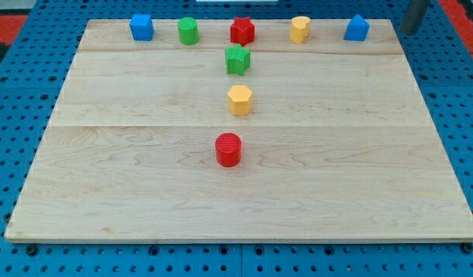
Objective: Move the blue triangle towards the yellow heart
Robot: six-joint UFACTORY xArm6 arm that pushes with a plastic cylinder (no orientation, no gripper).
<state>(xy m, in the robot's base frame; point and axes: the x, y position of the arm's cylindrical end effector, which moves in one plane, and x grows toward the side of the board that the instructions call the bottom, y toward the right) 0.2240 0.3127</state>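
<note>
The blue triangle [357,28] stands near the board's top edge, towards the view's right. The yellow heart [300,29] stands to its left on the same top row, a clear gap between them. My rod enters at the view's top right corner. My tip [409,28] is to the right of the blue triangle, just beyond the board's top right corner, not touching any block.
On the top row stand a blue cube [141,27], a green cylinder [188,31] and a red star [241,31]. Below the red star are a green star [237,59], a yellow hexagon [239,100] and a red cylinder [228,149]. The wooden board [105,169] lies on a blue pegboard.
</note>
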